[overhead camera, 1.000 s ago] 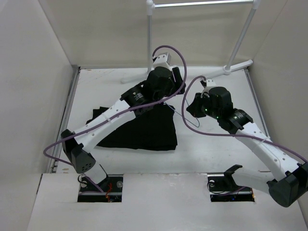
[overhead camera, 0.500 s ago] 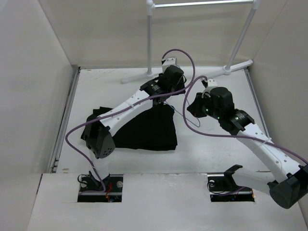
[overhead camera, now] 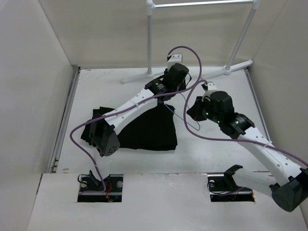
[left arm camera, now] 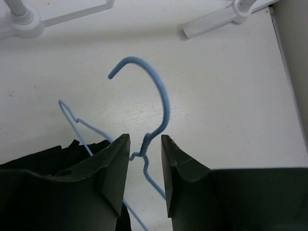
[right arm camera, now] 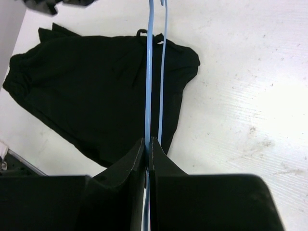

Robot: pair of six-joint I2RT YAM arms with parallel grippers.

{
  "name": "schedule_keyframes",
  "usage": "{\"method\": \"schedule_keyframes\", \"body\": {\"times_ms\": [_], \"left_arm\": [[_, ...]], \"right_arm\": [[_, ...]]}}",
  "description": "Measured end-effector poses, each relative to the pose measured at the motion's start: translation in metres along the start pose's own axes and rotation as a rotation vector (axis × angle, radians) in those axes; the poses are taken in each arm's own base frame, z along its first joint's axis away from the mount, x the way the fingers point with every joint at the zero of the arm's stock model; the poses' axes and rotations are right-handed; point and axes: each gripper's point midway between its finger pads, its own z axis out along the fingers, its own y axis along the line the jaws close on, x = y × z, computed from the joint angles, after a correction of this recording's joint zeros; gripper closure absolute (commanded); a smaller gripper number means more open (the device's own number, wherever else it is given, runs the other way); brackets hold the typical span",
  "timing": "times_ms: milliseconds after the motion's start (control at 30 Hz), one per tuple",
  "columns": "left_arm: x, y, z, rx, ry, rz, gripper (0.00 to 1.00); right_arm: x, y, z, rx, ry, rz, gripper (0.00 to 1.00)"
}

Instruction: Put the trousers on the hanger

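The trousers lie flat and bunched on the table, left of centre. At their far right corner is the hanger, a thin blue wire with its hook pointing to the far side. The left gripper straddles the hanger's twisted neck, with its jaws partly apart and a gap on each side. To the right, the right gripper pinches one of the hanger's shoulder wires tight. That wire runs over the trousers' right edge.

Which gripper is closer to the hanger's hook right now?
Left. The left gripper straddles the hanger just under its hook; the right gripper clamps its wire farther off, above the trousers.
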Motion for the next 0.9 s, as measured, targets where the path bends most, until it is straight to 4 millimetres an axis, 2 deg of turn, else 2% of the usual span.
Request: {"method": "schedule_keyframes", "body": {"times_ms": [167,233,300,433,500,567,633,733,800,900], "left_arm": [[0.006,-0.008,0.002,0.026,0.022,-0.01,0.55],[0.009,-0.008,0.001,0.024,0.031,-0.008,0.54],[0.01,-0.007,0.0,0.016,0.031,-0.003,0.6],[0.009,-0.003,0.001,-0.007,0.019,0.007,0.78],[0.007,-0.001,0.001,-0.018,0.012,0.012,0.9],[0.007,0.001,0.001,-0.027,0.007,0.017,0.99],[0.006,0.002,0.001,-0.031,0.004,0.019,1.0],[0.006,0.001,0.002,-0.031,-0.005,0.016,1.0],[0.007,-0.001,0.002,-0.021,-0.02,0.001,1.0],[0.013,0.001,-0.003,-0.013,-0.035,-0.034,1.0]], "right_arm": [[0.003,0.003,0.001,-0.009,0.004,-0.002,1.0],[0.002,0.003,0.001,-0.01,0.002,-0.002,1.0],[0.002,0.004,0.001,-0.012,0.001,-0.003,1.0],[0.002,0.004,0.001,-0.013,-0.001,-0.004,1.0],[0.001,0.004,0.001,-0.01,-0.003,-0.003,1.0],[0.001,0.003,0.002,-0.007,-0.006,-0.004,0.99],[0.0,0.003,0.002,-0.007,-0.01,-0.004,0.98],[-0.001,0.002,0.002,0.0,-0.015,-0.004,0.86],[0.0,0.001,0.0,0.003,-0.023,0.005,0.71],[0.0,0.001,-0.006,-0.001,-0.038,0.018,0.55]]}}
